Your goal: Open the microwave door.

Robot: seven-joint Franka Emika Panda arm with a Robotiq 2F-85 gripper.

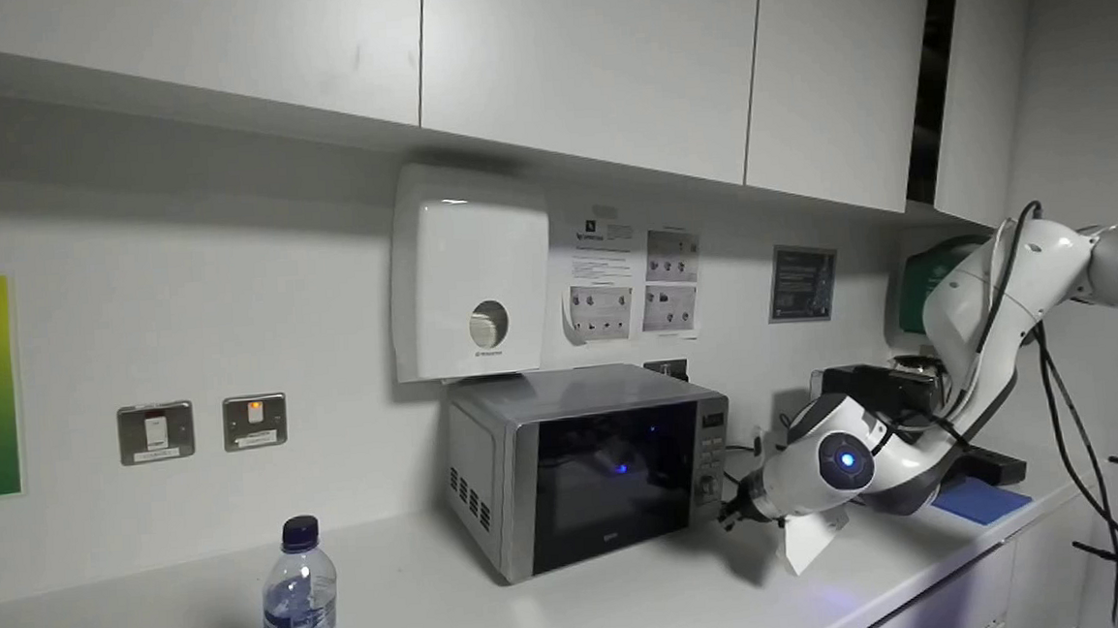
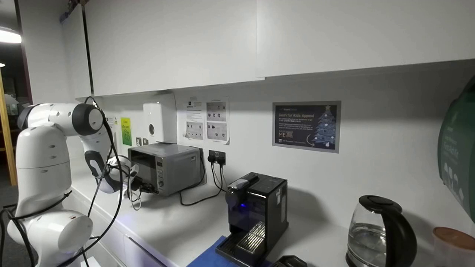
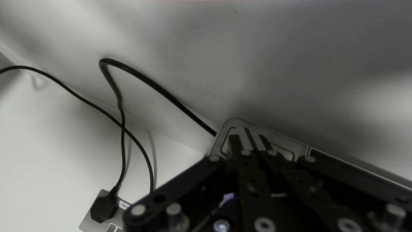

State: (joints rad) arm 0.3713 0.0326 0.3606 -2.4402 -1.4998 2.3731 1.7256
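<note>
The microwave [image 1: 583, 390] stands on the counter against the wall. Its door [image 1: 613, 490], a dark glass panel with a bluish reflection, is closed flush with the front in both exterior views. My gripper [image 1: 729, 514] is low at the control-panel end of the front, right by the lower corner. In the wrist view the gripper [image 3: 252, 137] is shut, its two pads [image 3: 244, 139] side by side with nothing between them. They overlap a rounded, outlined panel [image 3: 283, 152] on the microwave's lower front corner. Whether the tips touch that panel I cannot tell.
A water bottle [image 1: 300, 602] stands to the left of the microwave. Black power cables [image 2: 193, 203] run beside the microwave to the wall socket. A coffee machine [image 2: 259, 211] on a blue mat [image 2: 207, 256] and a kettle [image 2: 371, 226] share the counter. Cupboards [image 1: 593, 69] overhang it.
</note>
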